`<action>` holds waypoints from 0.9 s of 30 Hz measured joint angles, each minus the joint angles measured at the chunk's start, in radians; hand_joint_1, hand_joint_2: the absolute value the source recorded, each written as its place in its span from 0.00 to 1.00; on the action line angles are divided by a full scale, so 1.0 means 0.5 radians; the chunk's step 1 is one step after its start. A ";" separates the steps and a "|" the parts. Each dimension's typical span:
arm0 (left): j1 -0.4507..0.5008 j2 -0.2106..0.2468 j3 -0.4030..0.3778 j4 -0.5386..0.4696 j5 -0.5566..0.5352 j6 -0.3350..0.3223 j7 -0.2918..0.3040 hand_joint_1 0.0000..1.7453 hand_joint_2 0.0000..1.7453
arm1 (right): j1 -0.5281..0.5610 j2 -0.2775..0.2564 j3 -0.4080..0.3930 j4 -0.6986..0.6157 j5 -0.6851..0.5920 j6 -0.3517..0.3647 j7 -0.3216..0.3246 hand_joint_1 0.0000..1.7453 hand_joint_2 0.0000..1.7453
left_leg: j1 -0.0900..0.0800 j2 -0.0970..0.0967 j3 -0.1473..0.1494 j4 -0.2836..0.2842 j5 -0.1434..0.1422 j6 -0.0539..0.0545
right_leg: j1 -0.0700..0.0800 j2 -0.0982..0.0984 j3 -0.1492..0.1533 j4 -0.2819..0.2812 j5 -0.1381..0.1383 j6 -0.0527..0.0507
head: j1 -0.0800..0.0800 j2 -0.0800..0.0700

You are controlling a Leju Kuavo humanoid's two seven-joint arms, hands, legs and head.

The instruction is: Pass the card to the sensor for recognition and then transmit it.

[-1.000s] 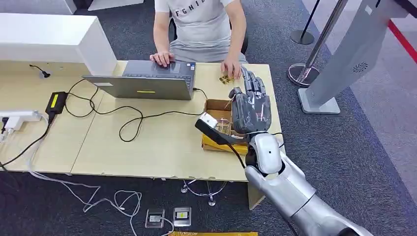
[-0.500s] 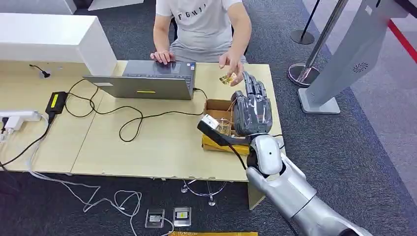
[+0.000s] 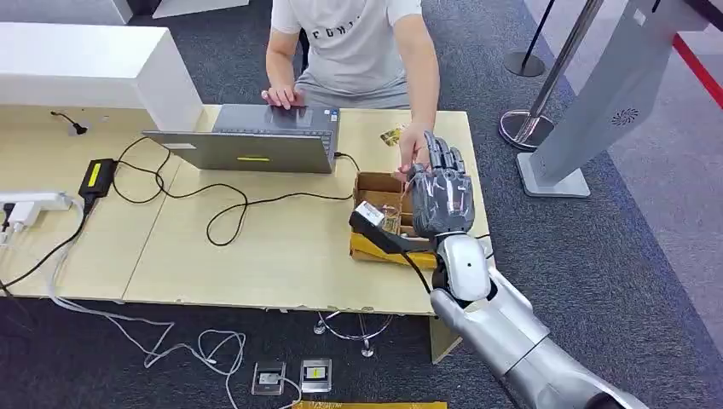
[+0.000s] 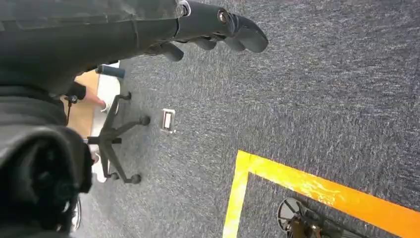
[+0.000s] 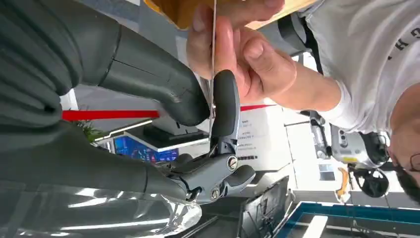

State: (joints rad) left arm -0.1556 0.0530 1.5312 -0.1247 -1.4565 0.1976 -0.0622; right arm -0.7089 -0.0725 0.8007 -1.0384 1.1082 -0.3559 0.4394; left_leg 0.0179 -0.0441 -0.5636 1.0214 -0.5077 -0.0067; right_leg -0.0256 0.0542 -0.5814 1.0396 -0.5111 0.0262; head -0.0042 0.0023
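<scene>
— Setting and surface?

— Pale wooden desk (image 3: 256,247) across the middle of the head view, dark grey carpet around it. On it: grey open laptop (image 3: 256,141) at upper centre, black cables, small brown cardboard box (image 3: 379,192) at centre right with yellow tape on its near side. A person in a white printed T-shirt (image 3: 354,38) sat at the far edge, top centre.

— Task item, location?

— One thin pale card (image 5: 213,64), seen edge-on in the right wrist view as a fine line in the upper middle of the frame. It stood between the robot's thick grey thumb and a darker finger (image 5: 225,99), and the person's hand (image 5: 237,54) pinched its far end. Its face and print could not be read.

— Right hand, condition?

— Grey many-fingered right hand (image 3: 439,192), centre right of the head view, raised over the box. Thumb and finger looked pressed onto the card; remaining fingers extended. Whether the robot alone bore the card could not be told, since the person's fingers were on it too.

— Left hand?

— Dark left hand (image 4: 213,29), upper part of its wrist view, hanging over carpet, fingers extended, holding nothing.

— Governing relation?

— Card's long axis ran along the robot's finger, outward toward the person. The right hand was the nearer, already at the card.
</scene>
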 joint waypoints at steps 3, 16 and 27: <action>0.000 -0.001 0.000 0.000 0.002 -0.001 0.000 0.00 0.00 | 0.000 -0.001 0.000 0.015 0.002 0.000 0.002 1.00 1.00 | 0.000 0.000 0.000 0.000 0.000 0.000 | 0.000 0.000 0.000 0.000 0.000 0.000 | 0.000 0.000; 0.000 -0.001 0.000 0.000 -0.004 -0.003 0.000 0.00 0.00 | 0.001 -0.005 0.000 0.074 0.147 -0.047 0.085 0.00 1.00 | 0.000 0.000 0.000 0.000 0.000 0.000 | 0.000 0.000 0.000 0.000 0.000 0.000 | 0.000 0.000; 0.001 0.000 0.002 -0.001 -0.007 -0.017 0.005 0.00 0.00 | 0.008 -0.035 -0.193 0.145 -0.627 -0.153 0.049 0.00 1.00 | 0.000 0.000 0.000 0.000 0.000 0.000 | 0.000 -0.001 -0.001 -0.001 0.000 0.000 | 0.000 0.000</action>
State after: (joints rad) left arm -0.1551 0.0530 1.5320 -0.1251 -1.4600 0.1892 -0.0595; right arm -0.7051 -0.0898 0.7041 -0.9660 0.7948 -0.4326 0.4638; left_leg 0.0177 -0.0443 -0.5633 1.0216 -0.5077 -0.0067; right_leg -0.0257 0.0538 -0.5817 1.0393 -0.5111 0.0262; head -0.0042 0.0023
